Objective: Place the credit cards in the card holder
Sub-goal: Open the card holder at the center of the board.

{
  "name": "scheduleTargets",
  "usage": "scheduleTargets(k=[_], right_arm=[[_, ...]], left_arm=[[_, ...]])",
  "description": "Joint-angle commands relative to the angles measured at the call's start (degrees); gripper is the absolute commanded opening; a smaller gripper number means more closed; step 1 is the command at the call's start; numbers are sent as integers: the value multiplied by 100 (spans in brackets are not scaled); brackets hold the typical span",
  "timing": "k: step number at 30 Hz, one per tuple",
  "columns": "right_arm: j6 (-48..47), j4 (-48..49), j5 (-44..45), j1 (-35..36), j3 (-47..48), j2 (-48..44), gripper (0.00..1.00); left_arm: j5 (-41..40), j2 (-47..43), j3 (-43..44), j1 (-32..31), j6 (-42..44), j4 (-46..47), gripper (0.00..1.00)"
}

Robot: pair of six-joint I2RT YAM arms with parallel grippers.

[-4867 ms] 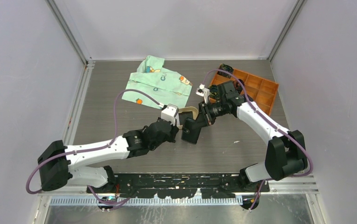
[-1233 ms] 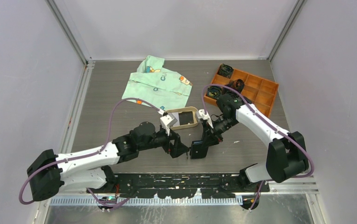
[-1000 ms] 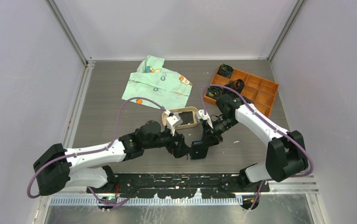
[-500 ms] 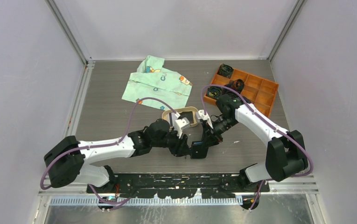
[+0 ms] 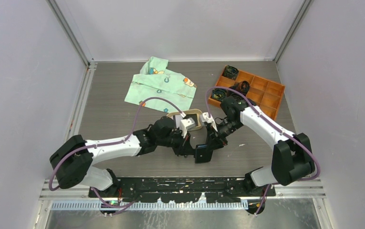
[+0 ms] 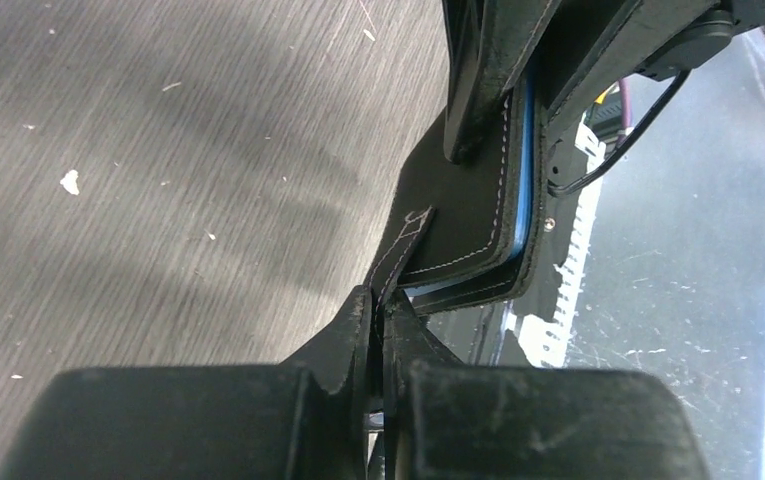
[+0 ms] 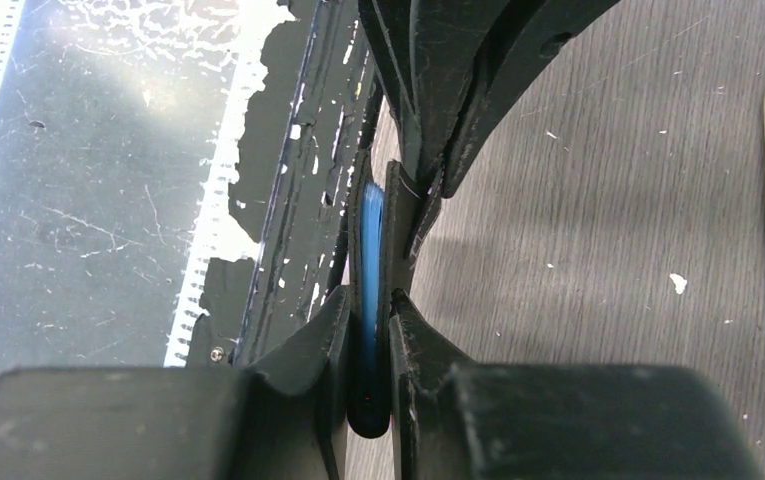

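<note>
Table [image 5: 109, 119] grey, wood grain. Green cloth [image 5: 161, 88] at back. Orange box [image 5: 261, 93] back right. Tan tray [image 5: 197, 117] in middle. Card holder [image 5: 203, 151] near front middle, just in front of tray, up on edge between both arms. Right gripper [image 7: 368, 300] squeezed on card holder, blue edge [image 7: 370, 250] between flaps. Left gripper [image 6: 378, 305] pinched tight on its tab [image 6: 403, 250].

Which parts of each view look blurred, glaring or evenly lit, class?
Top view: even, soft light on the table. Left wrist view: left gripper blurred, card holder stitching sharp. Right wrist view: right gripper blurred, glare on the metal strip.
</note>
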Motion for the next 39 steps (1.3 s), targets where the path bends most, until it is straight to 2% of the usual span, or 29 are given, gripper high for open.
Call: scheduleTargets(k=[1, 4, 6, 8, 11, 15, 19, 23, 33, 39], right_arm=[[757, 529, 7, 40, 24, -25, 22], [2494, 1702, 666, 27, -8, -196, 43], [2927, 1989, 1099, -61, 11, -267, 60], [3064, 2016, 1254, -219, 35, -340, 69], [3266, 2112, 1226, -401, 28, -427, 78], [3473, 2211, 1173, -452, 3, -474, 84], [3593, 2327, 1102, -433, -81, -485, 91], [3579, 2504, 1000, -184, -234, -453, 89], [3801, 2837, 1897, 641, -257, 218, 64], [4274, 3295, 2354, 1048, -292, 464, 60]], left_arm=[[323, -31, 159, 58, -482, 466, 0], [238, -152, 12, 63, -1083, 701, 0], [173, -236, -166, 51, -1503, 872, 0], [92, -291, -393, 19, -1986, 1111, 0], [-28, -233, -626, -26, -2441, 1284, 0], [-66, -167, -853, -39, -2831, 1609, 0], [-256, -300, -932, -33, -2799, 1289, 0], [-492, -504, -1069, -8, -2587, 677, 0], [-1010, -958, -1483, 76, -2301, -663, 0], [-1401, -849, -1398, 90, -2128, -1677, 0]])
